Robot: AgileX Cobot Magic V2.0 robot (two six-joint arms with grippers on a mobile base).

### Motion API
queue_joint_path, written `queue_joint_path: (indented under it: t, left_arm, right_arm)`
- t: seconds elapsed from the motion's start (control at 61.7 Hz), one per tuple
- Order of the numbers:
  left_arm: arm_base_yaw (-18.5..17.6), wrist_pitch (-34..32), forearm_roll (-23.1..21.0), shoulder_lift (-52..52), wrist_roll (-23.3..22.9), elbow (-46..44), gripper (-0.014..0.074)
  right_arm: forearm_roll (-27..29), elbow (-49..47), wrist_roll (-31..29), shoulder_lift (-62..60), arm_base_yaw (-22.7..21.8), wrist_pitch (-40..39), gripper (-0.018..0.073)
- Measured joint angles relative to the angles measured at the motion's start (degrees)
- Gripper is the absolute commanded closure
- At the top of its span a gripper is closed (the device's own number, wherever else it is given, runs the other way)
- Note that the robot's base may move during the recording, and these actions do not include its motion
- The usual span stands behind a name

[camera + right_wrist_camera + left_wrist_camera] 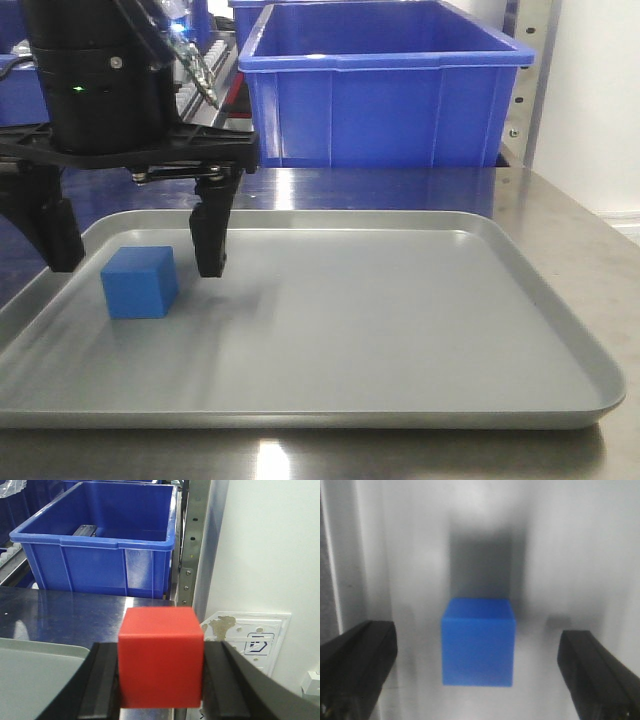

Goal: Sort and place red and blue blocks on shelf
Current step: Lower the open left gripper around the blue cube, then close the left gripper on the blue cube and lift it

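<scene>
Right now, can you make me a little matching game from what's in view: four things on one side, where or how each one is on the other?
Things:
1. blue block
2. red block
3. blue bin
4. left gripper

Places or states:
A. held in the right gripper
B. open, one finger on each side of the blue block
C. lying on the grey tray
D. standing behind the grey tray

Pairs: 1-C, 2-A, 3-D, 4-B.
</scene>
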Motion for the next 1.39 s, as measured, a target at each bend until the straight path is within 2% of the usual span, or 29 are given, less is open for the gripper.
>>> queue_joint_path:
  t: [1.037, 1.394]
  left_arm:
    - [-0.1, -1.4, -1.2, 0.0, 0.0, 2.6, -0.0074]
    - [-0.1, -1.5, -1.2, 0.0, 0.0, 2.6, 0.0001]
  right_arm:
    - [0.0, 0.0, 0.0, 0.0, 0.0, 0.0, 0.0438]
    - [0.0, 0.0, 0.0, 0.0, 0.0, 0.0, 0.0438]
